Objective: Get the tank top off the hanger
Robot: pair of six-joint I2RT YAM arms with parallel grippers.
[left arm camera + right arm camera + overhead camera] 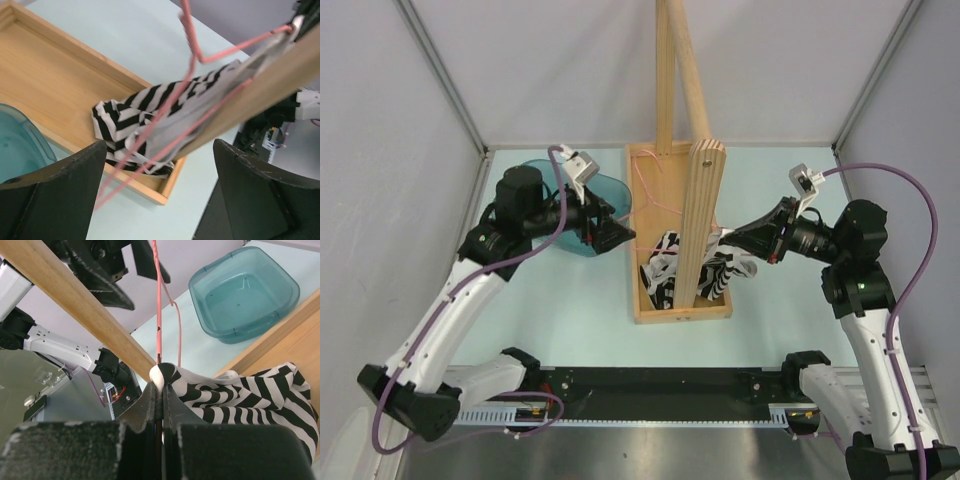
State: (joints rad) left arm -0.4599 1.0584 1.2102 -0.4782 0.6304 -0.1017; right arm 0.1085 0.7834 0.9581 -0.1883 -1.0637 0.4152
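The striped tank top point(669, 266) hangs crumpled over the wooden tray point(645, 312), draped on the pink wire hanger point(644, 184). My right gripper point(726, 237) is shut on a fold of the tank top point(250, 395); its jaws point(162, 385) pinch the white-edged fabric just below the hanger wire point(159, 300). My left gripper point(623, 238) is open and empty, just left of the tray. In the left wrist view its fingers point(55, 200) stand wide apart, with the hanger point(192, 65) and tank top point(145, 107) beyond them, untouched.
A wooden upright board point(700, 220) with a rod point(85, 305) rises from the tray in front of the garment. A teal plastic basin point(535, 172) sits left of the tray behind my left arm; it shows in both wrist views point(245, 295) point(20, 145). Grey walls enclose the table.
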